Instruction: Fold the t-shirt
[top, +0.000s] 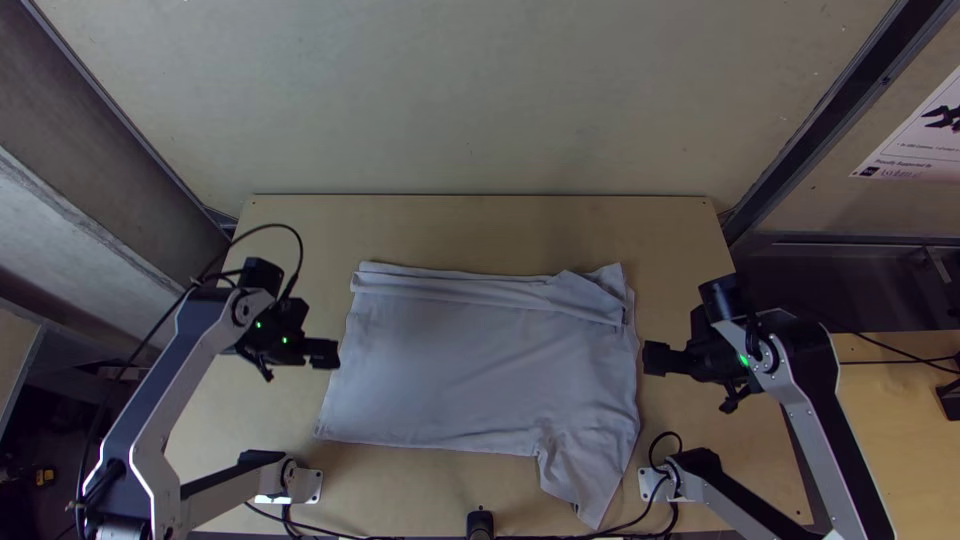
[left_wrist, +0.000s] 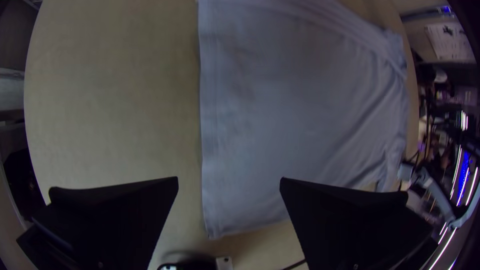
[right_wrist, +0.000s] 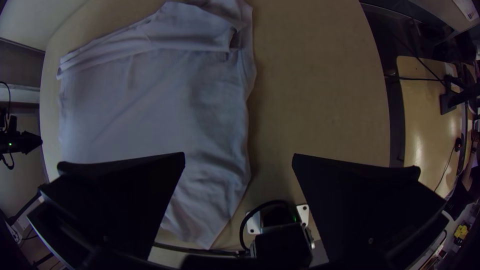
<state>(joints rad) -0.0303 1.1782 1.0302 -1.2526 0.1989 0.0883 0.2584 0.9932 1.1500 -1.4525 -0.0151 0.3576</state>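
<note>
- One gripper, the left, hung just beside the shirt's hem, its jaws wide apart and holding nothing, probably placed there to take that end.
- Between the two pairs of jaws, the shirt lay mostly spread on the bench, touched by neither as far as the top view showed.
- Along its far side ran a folded band, likely turned in to narrow the body.
- Toward the far right, the cloth was layered and a little bunched, perhaps from a sleeve laid over.
- At the near right, a sleeve stuck out toward the bench's near edge, wrinkled, presumably awaiting its own fold.
- Just beside the right edge was the right gripper, its jaws also open and empty; facing the left pair, it seemed set to share a two-ended lift.
</note>
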